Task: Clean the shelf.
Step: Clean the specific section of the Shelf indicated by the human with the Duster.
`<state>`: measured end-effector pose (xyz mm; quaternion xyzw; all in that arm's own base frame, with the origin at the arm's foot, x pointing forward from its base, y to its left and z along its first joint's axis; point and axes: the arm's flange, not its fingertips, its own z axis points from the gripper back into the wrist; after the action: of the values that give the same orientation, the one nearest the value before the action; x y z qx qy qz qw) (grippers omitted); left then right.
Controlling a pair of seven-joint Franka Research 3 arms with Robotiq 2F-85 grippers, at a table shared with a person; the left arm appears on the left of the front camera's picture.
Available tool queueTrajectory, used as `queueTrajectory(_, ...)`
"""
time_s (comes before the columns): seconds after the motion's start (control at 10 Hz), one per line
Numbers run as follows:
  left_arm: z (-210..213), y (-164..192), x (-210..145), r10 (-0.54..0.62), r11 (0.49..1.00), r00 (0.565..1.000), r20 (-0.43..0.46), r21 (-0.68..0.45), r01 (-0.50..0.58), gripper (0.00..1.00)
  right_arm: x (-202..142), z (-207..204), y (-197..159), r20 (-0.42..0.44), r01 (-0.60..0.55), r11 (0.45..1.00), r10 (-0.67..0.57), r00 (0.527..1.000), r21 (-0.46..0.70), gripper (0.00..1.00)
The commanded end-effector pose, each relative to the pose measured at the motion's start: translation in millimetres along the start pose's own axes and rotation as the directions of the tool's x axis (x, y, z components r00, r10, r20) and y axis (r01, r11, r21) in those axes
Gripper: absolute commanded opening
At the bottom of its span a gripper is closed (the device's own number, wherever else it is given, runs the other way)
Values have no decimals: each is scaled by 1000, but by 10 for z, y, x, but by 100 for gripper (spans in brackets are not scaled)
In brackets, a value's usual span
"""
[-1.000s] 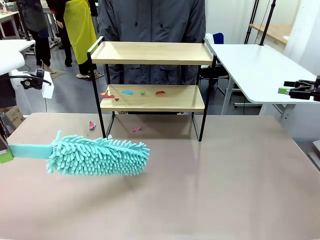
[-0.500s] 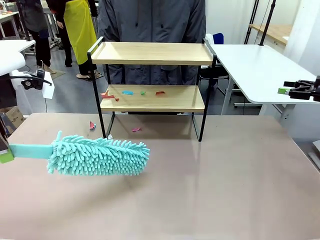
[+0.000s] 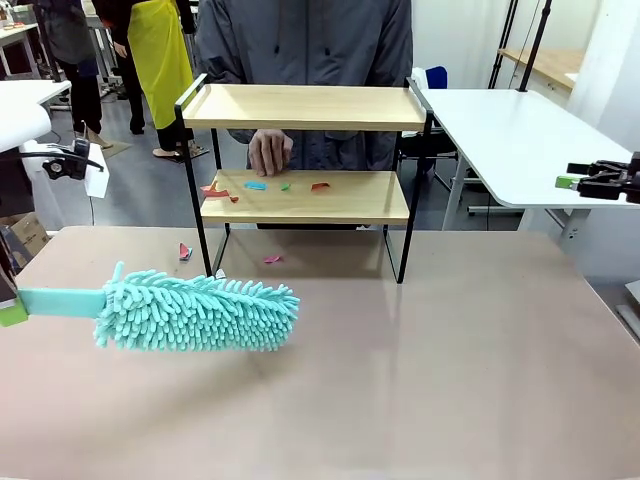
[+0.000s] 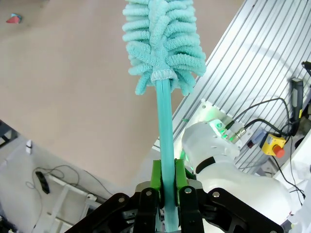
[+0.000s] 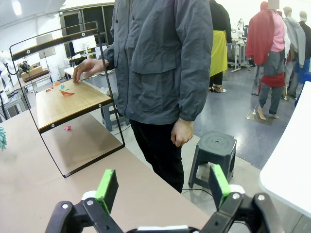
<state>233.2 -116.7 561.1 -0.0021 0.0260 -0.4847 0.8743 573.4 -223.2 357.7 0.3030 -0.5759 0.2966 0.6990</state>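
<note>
The brown desk (image 3: 450, 380) is carrying the two-tier shelf (image 3: 300, 105) at its far edge, toward 12 o'clock in the front view. A person's hand (image 3: 270, 152) is reaching in over the lower board. The teal duster (image 3: 195, 312) is hanging well above the desk, its long axis running 9 to 3. The shelf is lying at about 12 o'clock from its fluffy tip, so the left arm looks nearer. The left gripper (image 4: 166, 177) is clamping narrowly on the duster's handle. The right gripper (image 5: 163, 187) is standing wide and holding nothing, well apart at 3 o'clock. Small paper scraps (image 3: 255, 185) are littering the lower board.

No text, label or number is legible anywhere.
</note>
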Motion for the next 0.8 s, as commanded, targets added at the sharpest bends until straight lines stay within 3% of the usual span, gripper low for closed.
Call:
queueTrajectory(0.0,2,2,0,7,1000,1000,22,-3,-7,13,24,-12,22,0,-3,1000,3,1000,1,100)
queueTrajectory(0.7,2,2,0,7,1000,1000,22,-3,-7,13,24,-12,22,0,-3,1000,3,1000,1,100)
